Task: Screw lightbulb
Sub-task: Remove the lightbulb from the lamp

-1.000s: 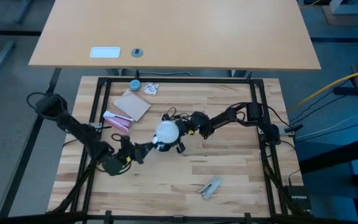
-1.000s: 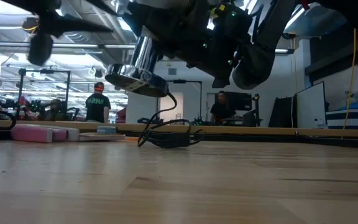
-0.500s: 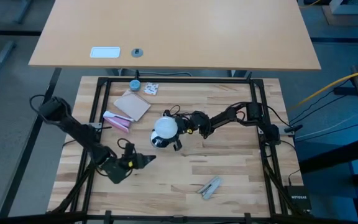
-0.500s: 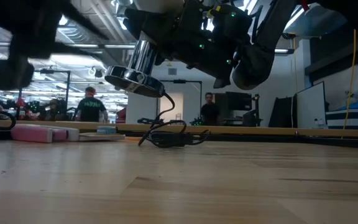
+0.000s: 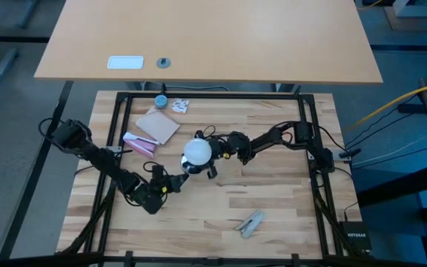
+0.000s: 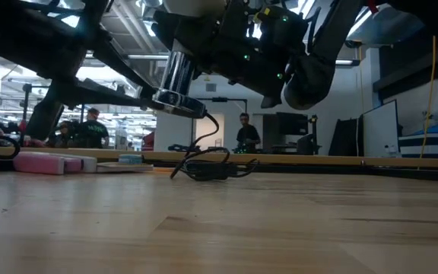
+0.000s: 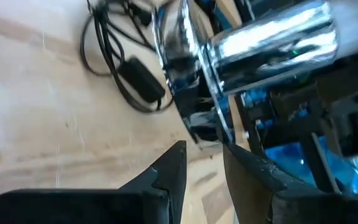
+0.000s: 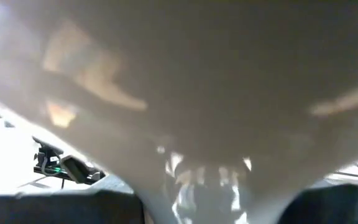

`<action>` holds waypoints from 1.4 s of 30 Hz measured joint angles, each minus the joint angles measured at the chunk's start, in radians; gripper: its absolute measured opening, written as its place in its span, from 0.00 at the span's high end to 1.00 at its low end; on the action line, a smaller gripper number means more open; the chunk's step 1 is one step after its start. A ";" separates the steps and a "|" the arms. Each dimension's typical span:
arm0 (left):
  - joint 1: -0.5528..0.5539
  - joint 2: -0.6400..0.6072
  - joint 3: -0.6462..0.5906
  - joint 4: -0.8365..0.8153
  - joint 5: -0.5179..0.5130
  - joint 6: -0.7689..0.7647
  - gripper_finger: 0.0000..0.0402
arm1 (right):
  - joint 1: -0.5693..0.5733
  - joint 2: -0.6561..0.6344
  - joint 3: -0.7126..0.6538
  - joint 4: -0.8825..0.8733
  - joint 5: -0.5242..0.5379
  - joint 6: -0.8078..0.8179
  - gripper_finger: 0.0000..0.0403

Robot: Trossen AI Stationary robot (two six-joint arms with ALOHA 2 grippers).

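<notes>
Small white lightbulb (image 5: pixel 197 151), round and frosted, near the middle of the wooden table. Seen from above as a bright white ball. Held up off the table, not lying on it. Round end up, narrow neck pointing down into a shiny silver tube. Fills almost the whole right wrist view (image 8: pixel 185 87), pale and blurry, very close to the camera.

In the right wrist view we see the lightbulb (image 8: pixel 185 81) only as a pale blur that fills most of the picture, cut off at the top but with its lower edges in view. In the low view the top edge cuts both arms. From above, the right gripper (image 5: pixel 212 157) is partly hidden by the lightbulb, so its grip is unclear to us.
</notes>
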 joint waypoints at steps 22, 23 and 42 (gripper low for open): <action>0.217 -0.001 0.000 -0.087 -0.157 0.173 0.91 | 0.024 0.000 0.000 0.002 -0.090 0.046 0.59; 0.233 -0.001 0.000 -0.087 -0.156 0.192 0.91 | 0.027 0.000 0.000 0.000 -0.085 0.044 0.59; 0.084 -0.317 0.000 -0.198 0.220 0.606 0.91 | 0.021 0.000 0.000 -0.002 -0.040 0.020 0.59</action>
